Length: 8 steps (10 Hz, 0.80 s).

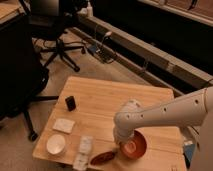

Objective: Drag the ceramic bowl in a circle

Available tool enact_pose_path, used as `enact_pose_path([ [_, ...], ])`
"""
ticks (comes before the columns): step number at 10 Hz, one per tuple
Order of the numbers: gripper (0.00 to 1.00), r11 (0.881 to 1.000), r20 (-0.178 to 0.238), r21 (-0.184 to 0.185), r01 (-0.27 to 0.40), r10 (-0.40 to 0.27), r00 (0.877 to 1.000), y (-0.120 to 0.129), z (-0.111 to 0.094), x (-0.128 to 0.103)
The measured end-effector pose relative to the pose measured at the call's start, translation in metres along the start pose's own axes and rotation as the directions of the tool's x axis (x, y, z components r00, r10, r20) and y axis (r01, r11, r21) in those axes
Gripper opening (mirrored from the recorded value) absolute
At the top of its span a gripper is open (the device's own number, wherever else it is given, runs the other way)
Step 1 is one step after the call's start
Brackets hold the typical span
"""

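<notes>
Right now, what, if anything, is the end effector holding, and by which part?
Cannot be told: the end effector sits at the rim of the orange-red ceramic bowl, but the arm hides the contact.

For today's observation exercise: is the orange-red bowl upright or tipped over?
Upright: the ceramic bowl sits on the table, opening facing up. The gripper is down at its rim.

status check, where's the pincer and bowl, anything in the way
pincer down at left rim of bowl. bowl near front edge of table. dark red thing just left, may block the circle.
</notes>
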Motion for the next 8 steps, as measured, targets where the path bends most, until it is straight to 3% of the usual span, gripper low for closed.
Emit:
enact_pose_path([
  [3, 0.00, 0.994, 0.016, 0.009, -0.106, 0.106, 0.994, -0.041, 0.011, -0.022],
  [7, 0.00, 0.967, 0.099, 0.083, -0.242, 0.234, 0.967, -0.138, -0.013, -0.084],
  [8, 0.00, 0.961, 0.104, 0.097, -0.259, 0.249, 0.963, -0.150, -0.018, -0.095],
])
